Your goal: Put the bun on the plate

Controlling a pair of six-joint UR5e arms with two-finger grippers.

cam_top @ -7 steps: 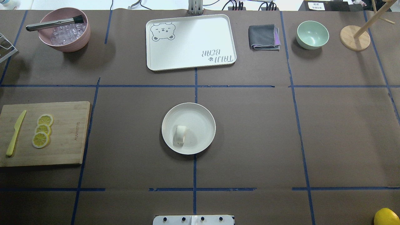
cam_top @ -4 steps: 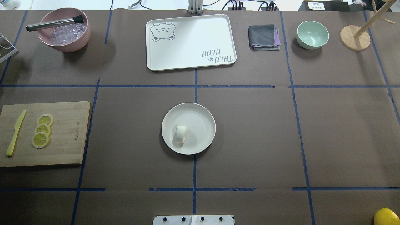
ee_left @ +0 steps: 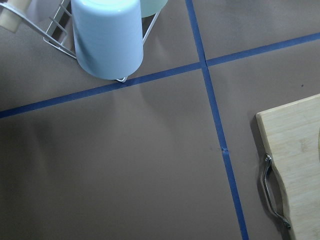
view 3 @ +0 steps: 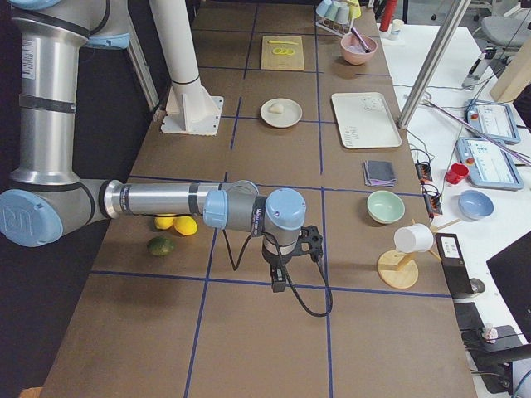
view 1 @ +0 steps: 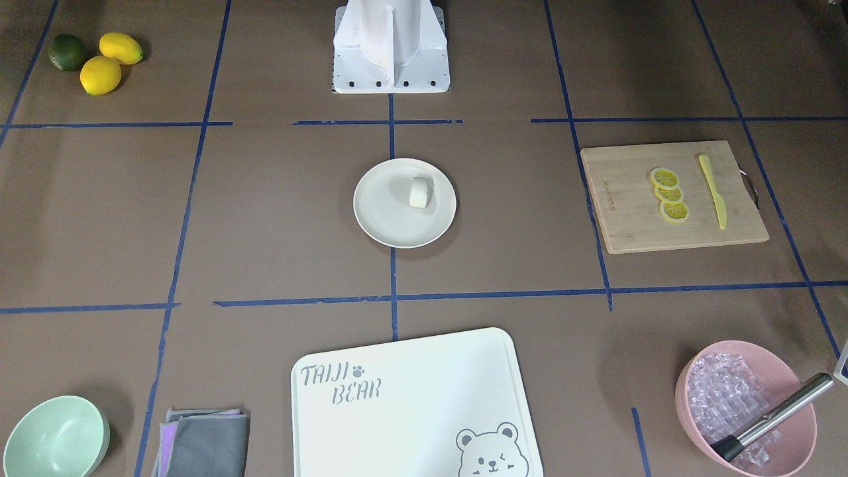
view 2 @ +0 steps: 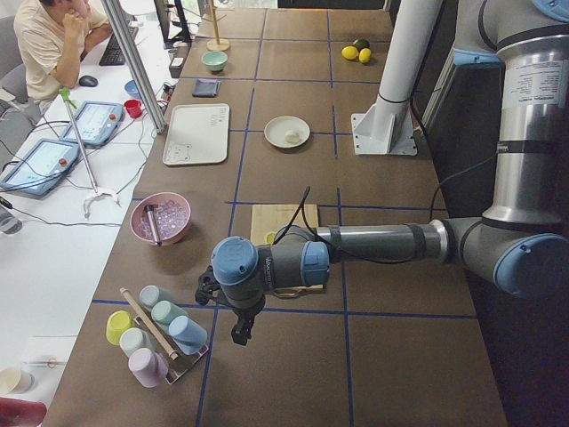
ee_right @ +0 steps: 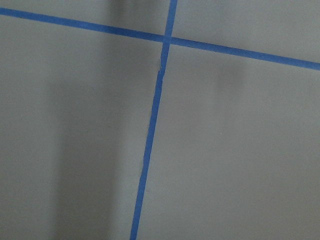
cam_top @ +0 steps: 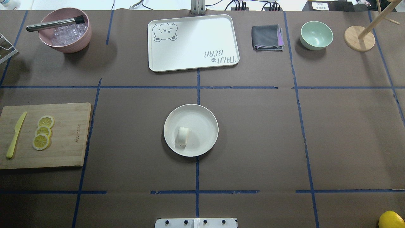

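I'm counting one plate (cam_top: 202, 117), one bun (cam_top: 182, 136), three lemon slices (cam_top: 43, 131), one yellow knife (cam_top: 15, 134) and one cutting board (cam_top: 69, 136). I'm also seeing two whole lemons (view 1: 101, 74), one lime (view 1: 67, 52), one pink bowl (cam_top: 68, 47), one mint bowl (cam_top: 316, 34), one bear tray (cam_top: 193, 41) and one folded cloth (cam_top: 267, 37).
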